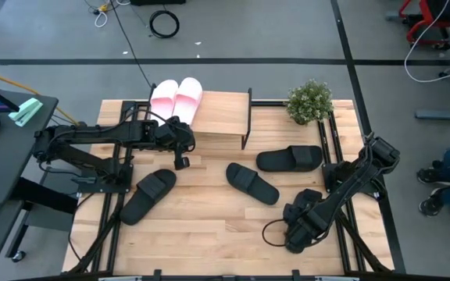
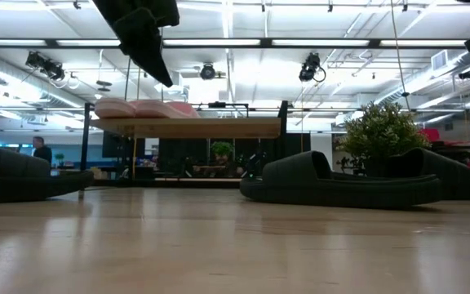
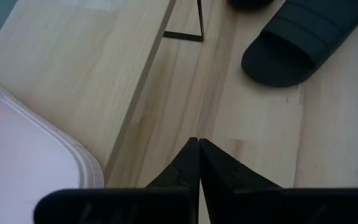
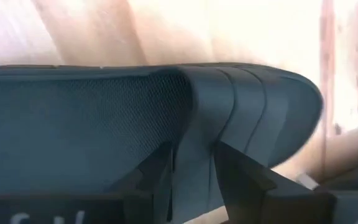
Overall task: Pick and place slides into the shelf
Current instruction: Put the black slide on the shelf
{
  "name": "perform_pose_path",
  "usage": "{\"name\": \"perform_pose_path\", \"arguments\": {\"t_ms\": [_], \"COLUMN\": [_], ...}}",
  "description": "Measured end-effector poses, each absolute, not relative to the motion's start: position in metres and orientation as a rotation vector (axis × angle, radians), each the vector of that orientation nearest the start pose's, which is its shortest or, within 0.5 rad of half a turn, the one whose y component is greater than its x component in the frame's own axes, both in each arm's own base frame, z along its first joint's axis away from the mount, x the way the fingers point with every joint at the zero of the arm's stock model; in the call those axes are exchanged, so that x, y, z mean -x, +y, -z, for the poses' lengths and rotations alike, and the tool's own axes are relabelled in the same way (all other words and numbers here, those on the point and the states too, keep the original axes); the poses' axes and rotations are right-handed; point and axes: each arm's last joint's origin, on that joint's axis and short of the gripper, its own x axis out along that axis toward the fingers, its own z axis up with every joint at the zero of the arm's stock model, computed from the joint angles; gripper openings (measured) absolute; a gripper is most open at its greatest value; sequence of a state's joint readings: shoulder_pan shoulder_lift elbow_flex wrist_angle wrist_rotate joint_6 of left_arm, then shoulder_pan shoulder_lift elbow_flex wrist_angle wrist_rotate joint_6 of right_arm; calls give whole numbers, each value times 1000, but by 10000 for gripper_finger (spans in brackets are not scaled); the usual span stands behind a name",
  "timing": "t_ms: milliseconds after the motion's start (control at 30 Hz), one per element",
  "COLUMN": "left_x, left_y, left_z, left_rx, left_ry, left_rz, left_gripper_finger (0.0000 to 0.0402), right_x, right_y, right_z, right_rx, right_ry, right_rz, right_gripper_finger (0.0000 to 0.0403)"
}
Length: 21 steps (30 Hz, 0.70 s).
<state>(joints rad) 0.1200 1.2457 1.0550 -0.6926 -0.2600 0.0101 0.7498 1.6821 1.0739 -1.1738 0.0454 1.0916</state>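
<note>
The shelf point(image 1: 221, 113) stands at the table's far side, and two pale pink slides point(image 1: 176, 97) lie side by side on the left end of its top board. Three black slides point(image 1: 148, 195) point(image 1: 252, 183) point(image 1: 289, 158) rest sole-down on the table. A fourth black slide point(image 4: 104, 112) lies under my right gripper point(image 4: 197, 163) at the near right. That gripper is open and points down, one finger on either side of the slide's strap point(image 4: 197, 118). My left gripper point(image 3: 199, 142) hovers shut above the table, just in front of the shelf's left part, holding nothing. My right gripper comes at the black slide from above, and the ribbed edge of the strap point(image 4: 194, 143) stands between its two open fingers. I cannot tell whether either finger touches the strap. The slide lies on the table.
A small potted plant point(image 1: 309, 101) stands at the far right corner, beside the shelf. The right part of the shelf's top board point(image 1: 229, 117) is bare wood. Black frame rails point(image 1: 342, 156) run along both table sides. Bare tabletop point(image 1: 209, 226) stretches along the near middle.
</note>
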Motion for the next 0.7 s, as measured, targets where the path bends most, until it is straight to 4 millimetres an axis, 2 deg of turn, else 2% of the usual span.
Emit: {"name": "perform_pose_path", "arguments": {"t_ms": [333, 700], "left_x": [-246, -246], "left_y": [37, 37], "left_z": [-292, -292], "left_rx": [-70, -47], "left_ry": [887, 883], "left_rz": [-351, -362], "left_gripper_finger": [20, 15], "right_x": [-188, -187], "right_y": [171, 161], "right_z": [-183, -186], "right_rx": [-3, 182], "right_ry": [1646, 1520], "right_rz": [525, 617], "right_gripper_finger": [117, 113]}}
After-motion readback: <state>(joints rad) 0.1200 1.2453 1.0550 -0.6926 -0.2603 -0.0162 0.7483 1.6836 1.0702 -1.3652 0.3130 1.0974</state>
